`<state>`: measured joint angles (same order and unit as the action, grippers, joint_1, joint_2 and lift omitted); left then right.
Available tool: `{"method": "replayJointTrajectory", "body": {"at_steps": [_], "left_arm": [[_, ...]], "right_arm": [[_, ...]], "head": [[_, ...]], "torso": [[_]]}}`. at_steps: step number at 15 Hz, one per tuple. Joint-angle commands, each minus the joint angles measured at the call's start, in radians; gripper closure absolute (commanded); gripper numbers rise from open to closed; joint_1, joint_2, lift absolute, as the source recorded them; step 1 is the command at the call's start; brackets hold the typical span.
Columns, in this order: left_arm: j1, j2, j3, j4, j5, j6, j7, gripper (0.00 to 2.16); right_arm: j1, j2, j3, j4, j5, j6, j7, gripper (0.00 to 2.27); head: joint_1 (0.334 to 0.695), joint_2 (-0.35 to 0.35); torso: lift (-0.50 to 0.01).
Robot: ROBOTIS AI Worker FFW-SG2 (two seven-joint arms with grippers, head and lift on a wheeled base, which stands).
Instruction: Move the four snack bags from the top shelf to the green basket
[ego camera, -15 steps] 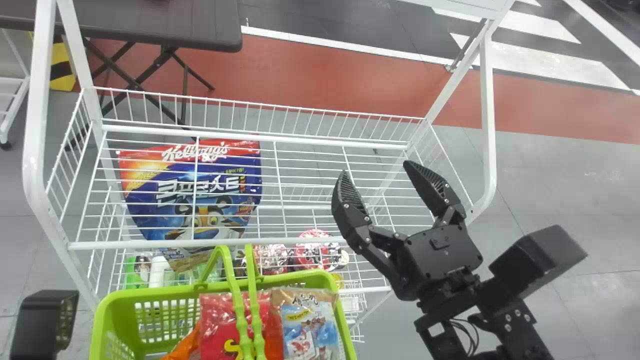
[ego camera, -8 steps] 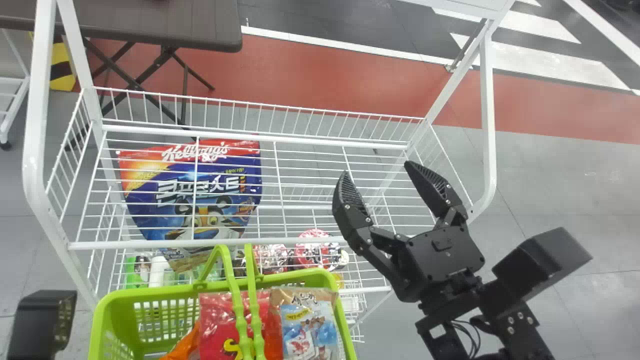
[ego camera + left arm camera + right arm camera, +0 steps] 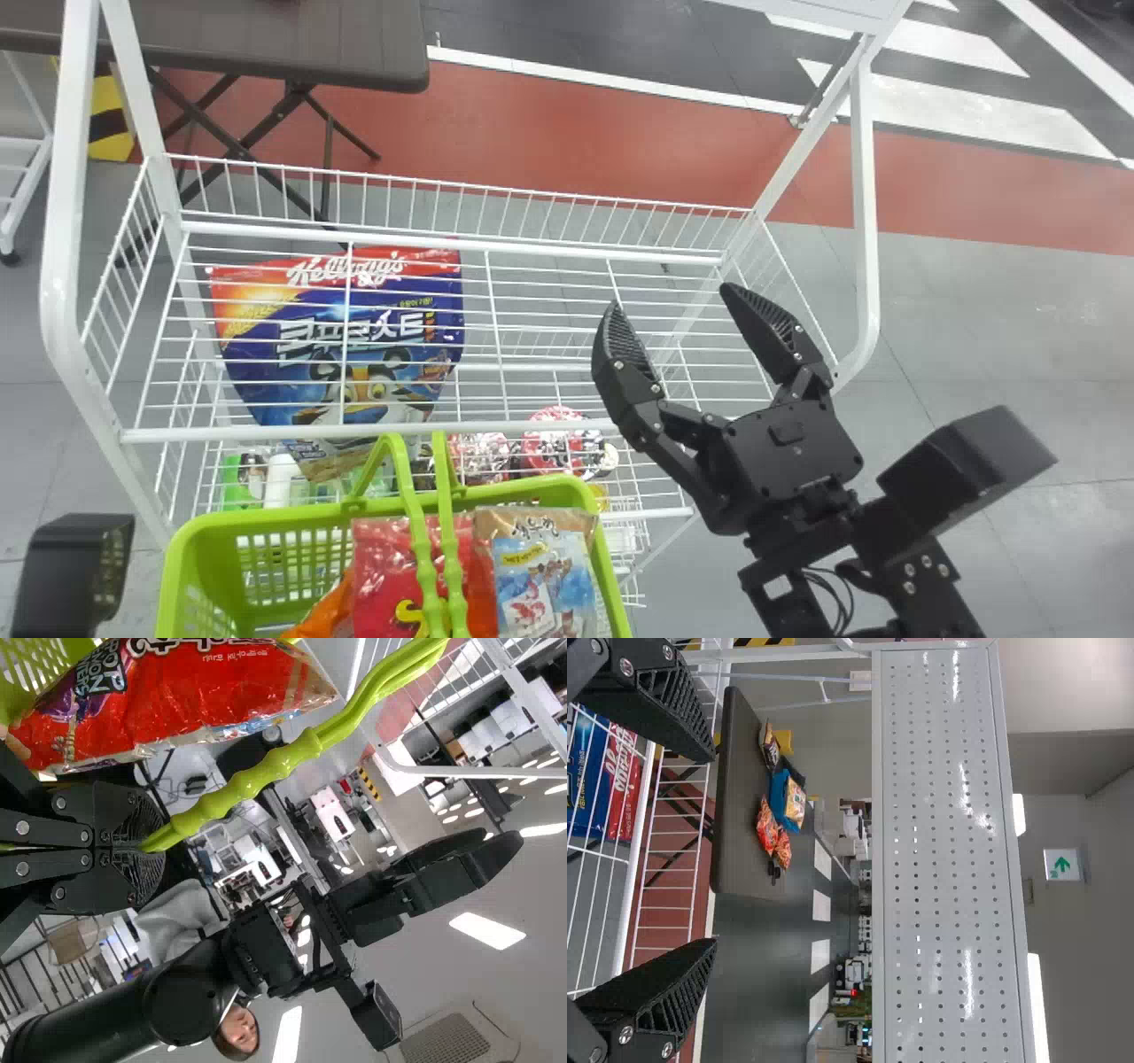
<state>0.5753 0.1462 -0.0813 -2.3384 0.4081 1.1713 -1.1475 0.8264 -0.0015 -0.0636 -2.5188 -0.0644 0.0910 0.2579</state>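
My right gripper [image 3: 669, 297] stands open over the right half of the white wire shelf [image 3: 461, 240], nothing between its fingers. In the right wrist view, the same gripper [image 3: 710, 850] has its fingers wide apart. The green basket [image 3: 257, 520] is in front of the shelf, holding a red bag [image 3: 381, 567], a brown-and-blue bag [image 3: 540, 576] and something orange [image 3: 323, 611]. In the left wrist view, my left gripper [image 3: 146, 849] is shut on the basket's green handle [image 3: 292, 753], beside a red bag [image 3: 195, 691].
A blue-and-red cereal bag [image 3: 354, 354] shows through the shelf wires. Other goods [image 3: 558, 443] are on a lower level. White posts [image 3: 864, 177] frame both shelf sides. A brown table [image 3: 266, 44] stands behind, with several bags [image 3: 794, 802] on it in the right wrist view.
The right gripper and wrist have hardly moved, fingers still apart. The basket's bags have shifted very slightly left in the head view.
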Motion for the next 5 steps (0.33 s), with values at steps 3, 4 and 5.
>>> {"method": "replayJointTrajectory", "body": {"at_steps": [3,4,5], "left_arm": [[0.0,0.0,0.002,-0.001,0.0,0.0,-0.001,2.08],[0.0,0.001,0.002,-0.001,0.0,0.0,0.0,2.08],[0.0,0.0,0.003,-0.001,0.0,0.0,0.0,2.08]], "right_arm": [[-0.001,0.002,-0.001,0.002,0.0,-0.006,0.0,0.07],[-0.001,0.002,-0.001,0.002,-0.002,-0.006,0.0,0.07],[-0.001,0.002,-0.001,0.002,-0.002,-0.009,0.0,0.07]], "head": [[0.695,-0.35],[0.695,-0.35],[0.695,-0.35]], "torso": [[0.0],[0.0],[0.0]]}}
